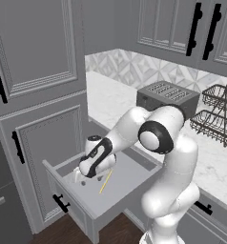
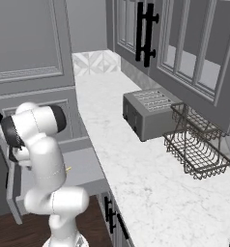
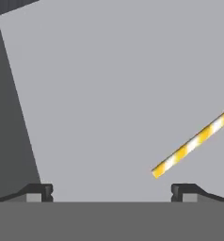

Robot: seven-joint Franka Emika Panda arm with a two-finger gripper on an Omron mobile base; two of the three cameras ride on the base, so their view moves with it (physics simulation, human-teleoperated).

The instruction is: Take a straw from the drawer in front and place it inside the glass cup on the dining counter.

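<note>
Drawer [image 1: 119,183]: stood pulled open.
Straw [image 1: 106,181]: lay flat on the drawer floor, not grasped.
End effector [image 1: 83,174]: fingers wide apart, empty, just beside the straw.
Left: grasp, carry, place in cup.

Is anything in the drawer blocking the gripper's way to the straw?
Nothing visible. The open gripper hangs over the bare drawer floor, and the straw lies flat, off to one side of the fingertips, with no other item between them.
</note>
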